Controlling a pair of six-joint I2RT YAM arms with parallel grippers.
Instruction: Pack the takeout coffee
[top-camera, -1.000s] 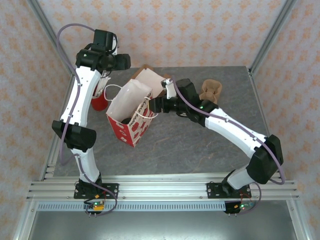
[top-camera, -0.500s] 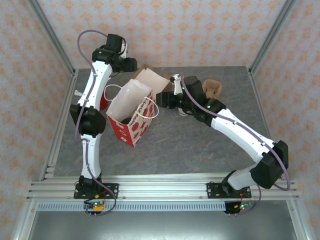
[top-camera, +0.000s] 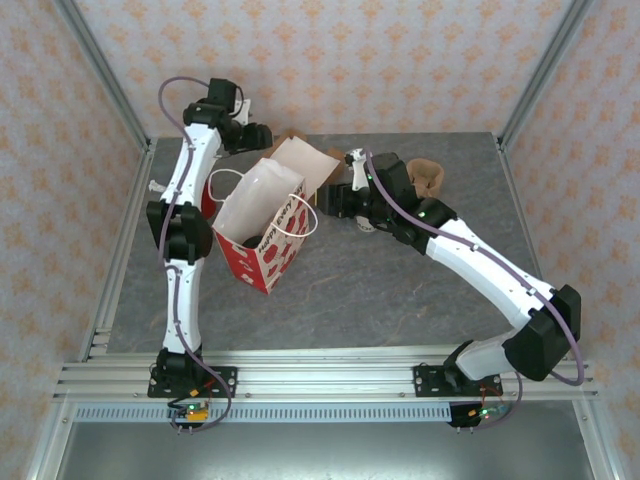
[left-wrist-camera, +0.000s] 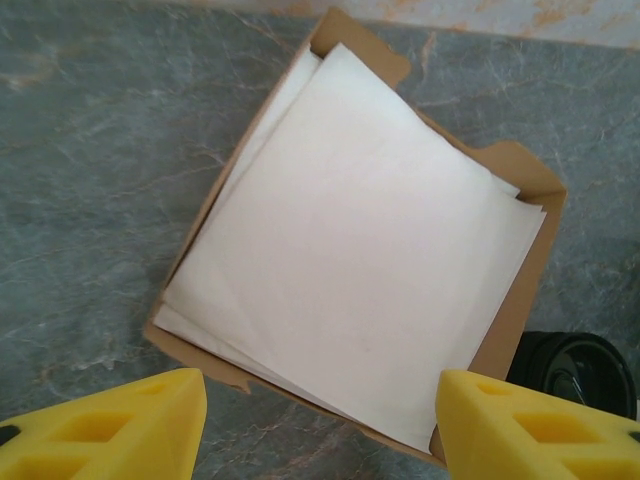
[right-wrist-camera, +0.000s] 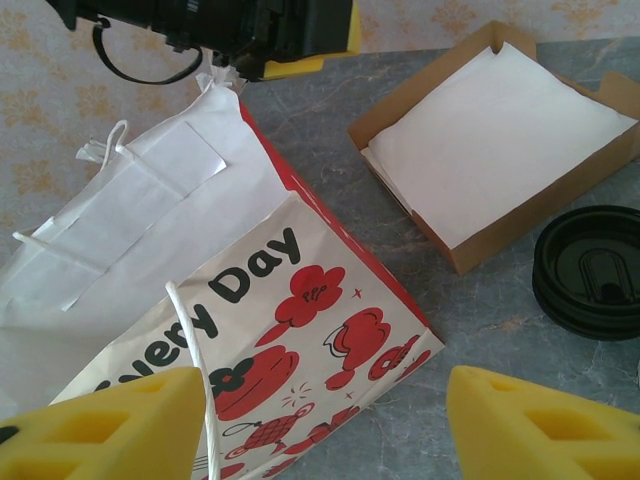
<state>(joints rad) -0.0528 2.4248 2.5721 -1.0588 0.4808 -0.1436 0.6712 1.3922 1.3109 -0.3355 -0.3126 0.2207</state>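
Observation:
The red-and-white paper bag (top-camera: 262, 215) stands tilted at mid-left with its mouth open; it also fills the near left of the right wrist view (right-wrist-camera: 250, 300). Something dark sits inside its mouth (top-camera: 252, 240), and I cannot tell whether that is the takeout coffee. My left gripper (top-camera: 258, 135) hovers open above the cardboard box of white paper sheets (left-wrist-camera: 350, 250), its yellow fingertips (left-wrist-camera: 110, 425) wide apart and holding nothing. Just right of the bag, my right gripper (top-camera: 335, 200) is open and faces the bag's printed side, with nothing between its pads (right-wrist-camera: 540, 425).
A stack of black lids (right-wrist-camera: 590, 270) lies on the table right of the box (top-camera: 305, 160). A brown paper object (top-camera: 425, 180) sits at the back right. A red object (top-camera: 203, 205) stands behind the left arm, left of the bag. Frame posts line the table's sides.
My left arm has come down, carrying its gripper over the box, with its jaws slightly narrower. My right gripper has drawn back to the right, away from the bag.

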